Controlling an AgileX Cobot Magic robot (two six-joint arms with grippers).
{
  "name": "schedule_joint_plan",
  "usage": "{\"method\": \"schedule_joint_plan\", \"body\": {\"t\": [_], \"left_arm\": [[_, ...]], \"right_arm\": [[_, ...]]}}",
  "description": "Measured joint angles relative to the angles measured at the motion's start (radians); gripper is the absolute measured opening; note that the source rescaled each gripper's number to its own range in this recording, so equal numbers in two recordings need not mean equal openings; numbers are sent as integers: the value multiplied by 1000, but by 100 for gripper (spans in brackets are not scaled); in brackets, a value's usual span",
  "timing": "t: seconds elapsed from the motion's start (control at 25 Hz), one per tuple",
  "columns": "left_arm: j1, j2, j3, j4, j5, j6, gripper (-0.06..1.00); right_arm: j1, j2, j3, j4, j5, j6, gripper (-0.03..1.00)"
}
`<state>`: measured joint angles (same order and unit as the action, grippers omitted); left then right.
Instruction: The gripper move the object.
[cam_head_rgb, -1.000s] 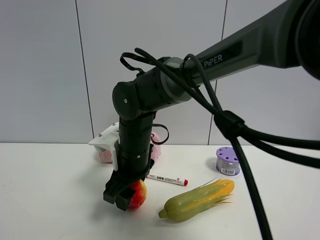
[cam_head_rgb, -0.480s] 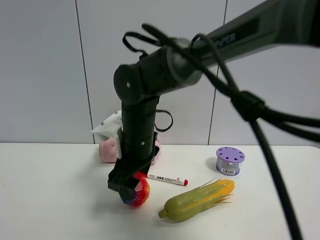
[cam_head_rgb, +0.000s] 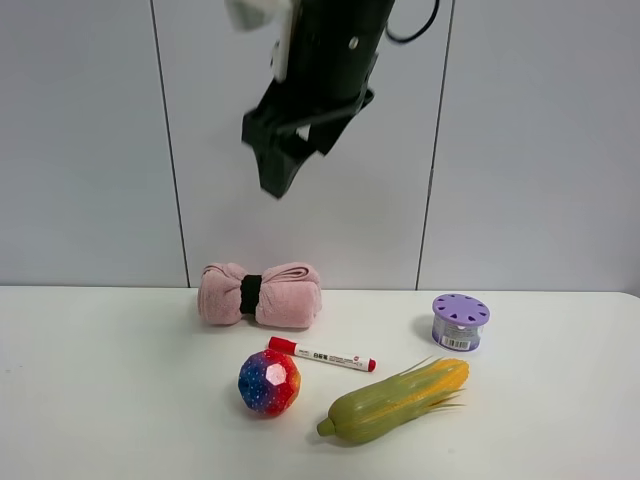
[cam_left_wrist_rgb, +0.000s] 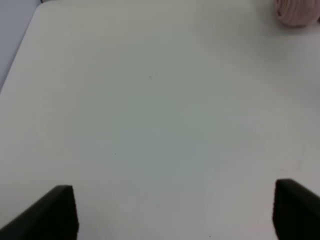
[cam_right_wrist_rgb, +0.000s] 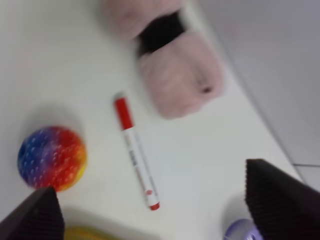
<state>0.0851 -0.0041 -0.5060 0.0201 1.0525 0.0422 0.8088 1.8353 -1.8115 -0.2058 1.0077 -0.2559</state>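
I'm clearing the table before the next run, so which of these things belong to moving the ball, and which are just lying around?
Part of the job:
rainbow ball, resting free on the table
right end effector, open, high above it

Just lying about:
pink rolled towel
red-capped marker
corn cob
purple-lidded container

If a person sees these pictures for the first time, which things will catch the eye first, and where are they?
The rainbow-speckled ball stands out most, lying free on the white table just in front of the red-capped marker. High above it hangs the black right gripper, jaws open and empty. Right of the ball lies a green-yellow corn cob.
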Motion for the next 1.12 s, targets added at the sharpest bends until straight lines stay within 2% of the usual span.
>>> {"method": "schedule_joint_plan", "body": {"t": [0.12, 0.2, 0.32, 0.44, 0.56, 0.76, 0.88, 1.12], "left_arm": [[0, 0, 0, 0, 0, 0, 100], [0, 0, 0, 0, 0, 0, 100], [0, 0, 0, 0, 0, 0, 100], [0, 0, 0, 0, 0, 0, 100], [0, 0, 0, 0, 0, 0, 100], [0, 0, 0, 0, 0, 0, 100], [0, 0, 0, 0, 0, 0, 100], [0, 0, 0, 0, 0, 0, 100]], "right_arm": [[-11, -95, 38, -77, -12, 129, 84], [-13, -168, 121, -151, -32, 196, 93], [-40, -312, 287, -180, -76, 256, 96], [-96, -480, 459, -128, -110, 273, 98], [-202, -657, 611, -54, -111, 275, 98], [-445, -937, 822, 10, -8, 270, 98], [-559, -1124, 917, 31, 64, 292, 98], [-736, -1508, 1104, 82, 71, 385, 98]]}}
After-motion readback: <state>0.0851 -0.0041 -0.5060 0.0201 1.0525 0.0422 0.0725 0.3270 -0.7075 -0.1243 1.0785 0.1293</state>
